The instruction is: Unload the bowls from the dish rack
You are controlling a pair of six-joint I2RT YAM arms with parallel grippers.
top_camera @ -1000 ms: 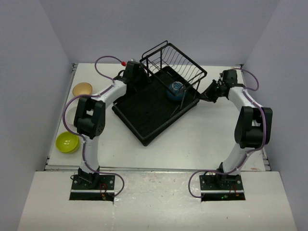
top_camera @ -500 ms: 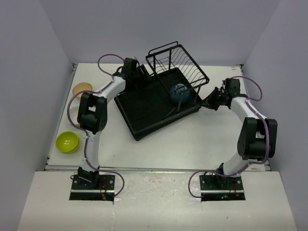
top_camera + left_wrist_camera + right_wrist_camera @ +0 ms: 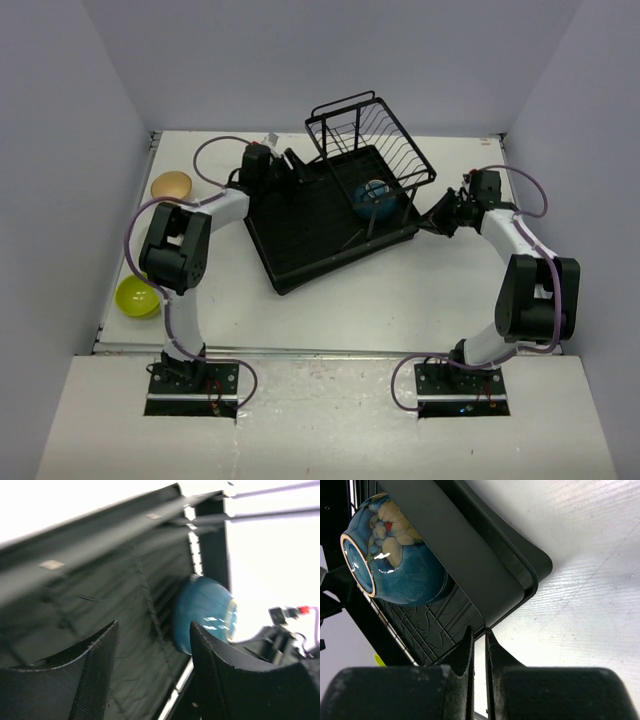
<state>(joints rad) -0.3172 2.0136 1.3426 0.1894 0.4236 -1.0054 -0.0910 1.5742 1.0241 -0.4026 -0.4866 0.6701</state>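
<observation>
The black dish rack [image 3: 315, 225] lies mid-table with its wire basket [image 3: 372, 135] at the far end. One dark blue bowl [image 3: 372, 196] lies on its side under the basket; it also shows in the left wrist view [image 3: 204, 614] and the right wrist view [image 3: 395, 562]. My left gripper [image 3: 290, 166] is open at the rack's far left rim [image 3: 152, 630], facing across the tray. My right gripper [image 3: 436, 220] is pinched on the rim at the rack's right corner [image 3: 477, 630]. A cream bowl [image 3: 171, 185] and a lime bowl [image 3: 135, 297] sit on the table at the left.
White walls close in the table at the left, back and right. The left arm's elbow [image 3: 168, 250] hangs just behind and to the right of the lime bowl. Cables loop from both arms near the rack's far corners.
The rack has turned and slid a little, its near corner moving left. Both grippers moved with it: the left wrist went left, and the right gripper came slightly nearer.
</observation>
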